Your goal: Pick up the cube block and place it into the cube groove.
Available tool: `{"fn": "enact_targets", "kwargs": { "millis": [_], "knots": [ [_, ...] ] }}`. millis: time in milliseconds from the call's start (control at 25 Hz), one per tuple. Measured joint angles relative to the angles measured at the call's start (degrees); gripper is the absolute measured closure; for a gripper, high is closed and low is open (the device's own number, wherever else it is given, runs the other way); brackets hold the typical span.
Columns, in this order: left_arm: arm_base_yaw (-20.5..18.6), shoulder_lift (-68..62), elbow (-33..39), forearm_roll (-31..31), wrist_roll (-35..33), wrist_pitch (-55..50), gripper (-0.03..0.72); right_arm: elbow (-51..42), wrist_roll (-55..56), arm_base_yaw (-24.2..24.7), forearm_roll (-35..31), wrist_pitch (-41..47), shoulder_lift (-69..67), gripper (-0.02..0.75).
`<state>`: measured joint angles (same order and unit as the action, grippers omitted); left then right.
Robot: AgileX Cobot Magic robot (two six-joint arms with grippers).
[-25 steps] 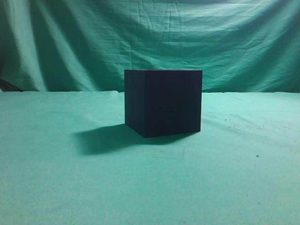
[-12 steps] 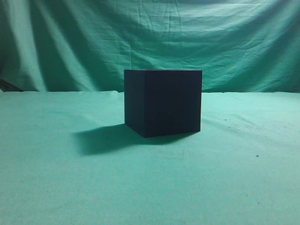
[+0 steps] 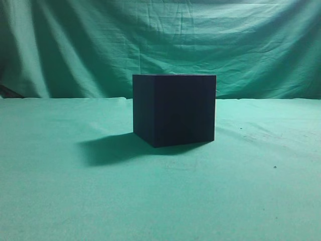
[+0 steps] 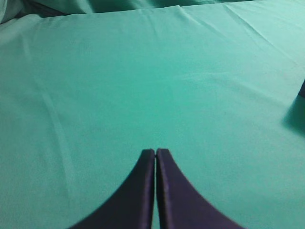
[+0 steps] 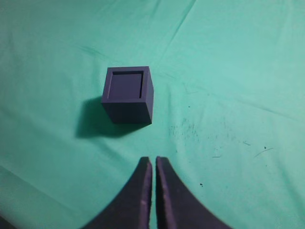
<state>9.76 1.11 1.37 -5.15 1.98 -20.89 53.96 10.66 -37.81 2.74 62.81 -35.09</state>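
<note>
Item 1, cube groove (image 3: 174, 110): large near-black box with sharp edges; it stands upright on the green cloth (image 3: 60, 201) near the middle of my exterior view, one vertical corner turned toward the camera; its shadow falls on the cloth to its left. From my right wrist camera the same box (image 5: 128, 94) is seen from above; a square recess with a narrow raised rim opens in its top face; the inside looks dark and I cannot tell whether anything sits in it.

Item 2, cube block: I find it in none of my three views.

Item 3, left gripper (image 4: 155, 151): dark fingers pressed together with only a thin seam between them; nothing held; it hangs over bare cloth, well apart from the box, of which I see only a dark sliver at the right edge of that view.

Item 4, right gripper (image 5: 153, 159): fingers likewise closed against each other, empty; it points toward the box from the near side, apart from it.

Item 5, backdrop (image 3: 160, 40): wrinkled green fabric hanging behind the table.
</note>
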Motion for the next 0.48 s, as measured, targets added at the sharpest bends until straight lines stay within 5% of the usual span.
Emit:
{"fn": "enact_targets", "kwargs": {
  "millis": [480],
  "knots": [
    [0.0,0.0,0.0,0.0,0.0,0.0,0.688,-1.1,-4.2,0.4,4.4,-1.3,2.1,0.738]
  ]
}}
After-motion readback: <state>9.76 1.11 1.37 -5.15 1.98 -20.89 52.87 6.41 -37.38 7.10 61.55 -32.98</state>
